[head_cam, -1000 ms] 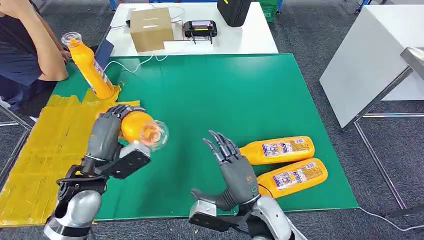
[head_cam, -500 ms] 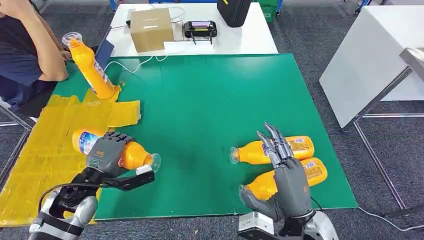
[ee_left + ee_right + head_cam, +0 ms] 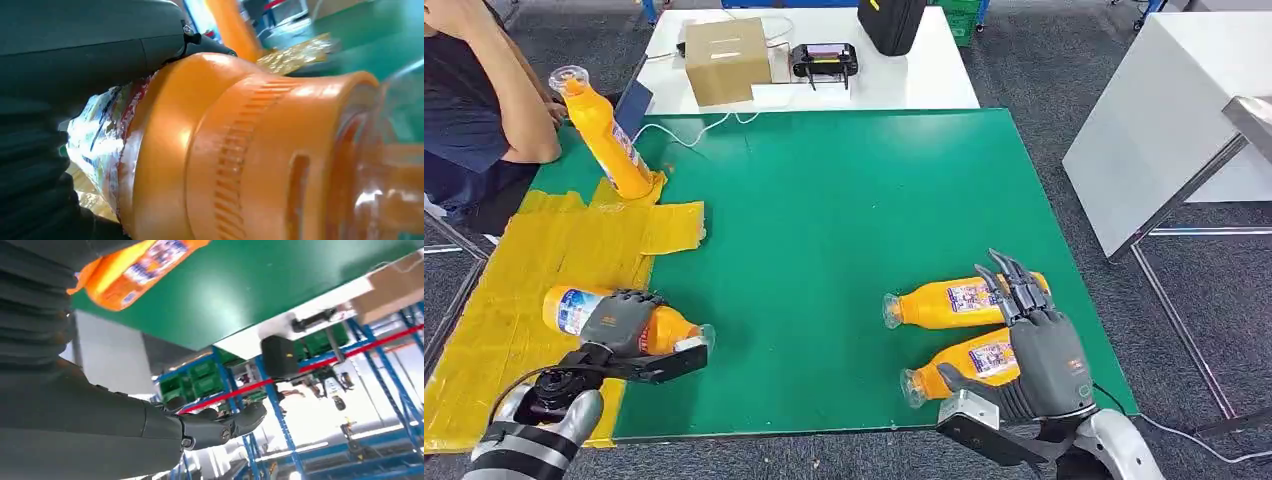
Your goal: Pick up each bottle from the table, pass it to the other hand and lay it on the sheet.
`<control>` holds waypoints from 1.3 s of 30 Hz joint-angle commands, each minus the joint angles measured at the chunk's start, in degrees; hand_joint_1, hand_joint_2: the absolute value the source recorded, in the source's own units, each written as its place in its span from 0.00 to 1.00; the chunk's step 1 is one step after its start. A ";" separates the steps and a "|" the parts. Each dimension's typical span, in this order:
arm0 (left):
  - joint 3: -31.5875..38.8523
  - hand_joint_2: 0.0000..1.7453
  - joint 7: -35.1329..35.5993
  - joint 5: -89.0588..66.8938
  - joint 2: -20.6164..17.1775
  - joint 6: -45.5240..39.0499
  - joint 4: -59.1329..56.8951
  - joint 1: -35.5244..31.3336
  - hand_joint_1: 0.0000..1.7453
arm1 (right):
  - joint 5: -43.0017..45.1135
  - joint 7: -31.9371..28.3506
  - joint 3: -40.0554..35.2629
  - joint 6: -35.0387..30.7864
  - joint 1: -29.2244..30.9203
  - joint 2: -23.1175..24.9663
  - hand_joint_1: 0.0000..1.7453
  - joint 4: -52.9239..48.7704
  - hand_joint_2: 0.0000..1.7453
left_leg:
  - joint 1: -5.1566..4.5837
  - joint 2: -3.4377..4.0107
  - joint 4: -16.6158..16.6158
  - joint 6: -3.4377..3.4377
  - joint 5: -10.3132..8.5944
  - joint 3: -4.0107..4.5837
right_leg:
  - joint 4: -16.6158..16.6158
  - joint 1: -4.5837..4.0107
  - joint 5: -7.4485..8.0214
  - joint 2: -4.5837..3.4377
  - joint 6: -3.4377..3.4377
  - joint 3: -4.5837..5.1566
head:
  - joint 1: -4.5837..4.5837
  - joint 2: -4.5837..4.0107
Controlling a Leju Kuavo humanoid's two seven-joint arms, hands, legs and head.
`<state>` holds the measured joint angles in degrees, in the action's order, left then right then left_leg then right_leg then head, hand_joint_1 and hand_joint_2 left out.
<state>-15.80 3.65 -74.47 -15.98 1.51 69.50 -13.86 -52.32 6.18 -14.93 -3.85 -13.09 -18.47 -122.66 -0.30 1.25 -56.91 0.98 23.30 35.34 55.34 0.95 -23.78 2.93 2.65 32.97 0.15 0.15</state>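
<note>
My left hand grips an orange bottle lying on its side, its base over the yellow sheet and its clear cap over the green mat. Up close, the bottle's shoulder sits under my dark fingers. My right hand hovers open, fingers spread, over two orange bottles lying at the mat's near right: the farther one and the nearer one. One of these bottles appears beside my right fingers. A further orange bottle leans at the sheet's far end.
A person sits at the far left beside the leaning bottle. Behind the mat a white table holds a cardboard box, a black device and a black bag. Another white table stands to the right.
My left hand has carried its bottle down and leftward, from raised over the mat to low at the sheet's edge. My right hand has swung right, over the two lying bottles.
</note>
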 commanded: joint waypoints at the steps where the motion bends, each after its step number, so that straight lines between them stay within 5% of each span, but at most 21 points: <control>1: 2.12 1.00 -1.29 1.89 -0.92 1.39 -12.67 -0.09 0.23 | 0.25 1.24 2.88 3.49 1.30 -3.40 0.00 6.26 1.00 | 0.04 0.10 0.12 -0.09 0.04 -0.39 | -0.11 -0.01 0.01 -0.36 -0.11 -0.33 | 0.00 0.00; 2: 2.23 1.00 -2.35 2.17 -1.07 0.17 -12.78 0.48 0.00 | 0.30 1.20 3.13 3.60 1.05 -3.65 0.00 6.53 1.00 | 0.09 0.13 0.15 -0.12 0.06 -0.48 | -0.16 -0.04 0.02 -0.48 -0.16 -0.41 | 0.00 0.00; 3: 2.15 1.00 -3.84 3.02 -1.30 0.92 -13.91 0.46 0.00 | 0.58 0.96 3.16 4.38 0.72 -4.39 0.00 6.85 1.00 | 0.04 0.10 0.16 -0.12 0.06 -0.48 | -0.14 0.00 0.02 -0.39 -0.12 -0.40 | 0.00 0.00; 4: 1.76 0.00 -4.56 3.47 -1.97 2.43 -14.76 0.12 0.00 | 0.84 0.79 3.06 5.14 0.88 -5.06 0.00 7.23 1.00 | 0.05 0.15 0.16 -0.15 0.08 -0.55 | -0.15 -0.01 0.02 -0.51 -0.15 -0.44 | -0.02 0.00; 13: 2.46 0.00 -5.50 5.72 -2.07 0.74 -13.39 -0.26 0.00 | 5.52 2.24 5.86 11.29 -1.91 -11.67 0.00 11.04 1.00 | 0.07 -0.07 0.12 -0.12 0.12 -0.78 | -0.16 -0.01 -0.07 -0.31 -0.12 -0.74 | 0.00 0.00; 18: 4.67 0.00 -9.40 13.25 -0.06 1.36 -10.76 0.61 0.00 | 6.96 2.90 7.28 12.23 -3.02 -12.30 0.00 13.10 1.00 | 0.01 -0.09 0.13 -0.14 0.11 -0.78 | -0.15 0.04 -0.05 -0.35 -0.15 -0.76 | 0.00 0.00; 27: 11.59 0.00 -14.60 43.01 6.24 10.13 10.48 9.02 0.00 | 7.39 2.71 11.77 12.79 -6.71 -12.13 0.00 17.32 1.00 | 0.00 -0.24 0.07 -0.04 0.16 -0.74 | -0.16 0.06 -0.15 -0.12 0.04 -0.77 | 0.00 0.00; 39: 8.93 0.00 -14.43 58.94 7.01 17.94 23.47 14.15 0.00 | 5.85 2.29 11.58 14.94 -2.33 -10.32 0.00 22.71 1.00 | -0.03 -0.13 -0.01 -0.01 0.20 -0.35 | -0.10 0.08 -0.13 -0.16 0.07 -0.34 | -0.02 0.00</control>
<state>-5.79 -11.67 -22.73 -11.61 15.66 82.81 -3.21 -45.35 8.92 -3.56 9.55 -19.85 -31.89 -108.02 -0.44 1.12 -56.93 1.03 23.42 35.13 55.35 1.12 -23.89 2.99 2.80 32.79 0.13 0.15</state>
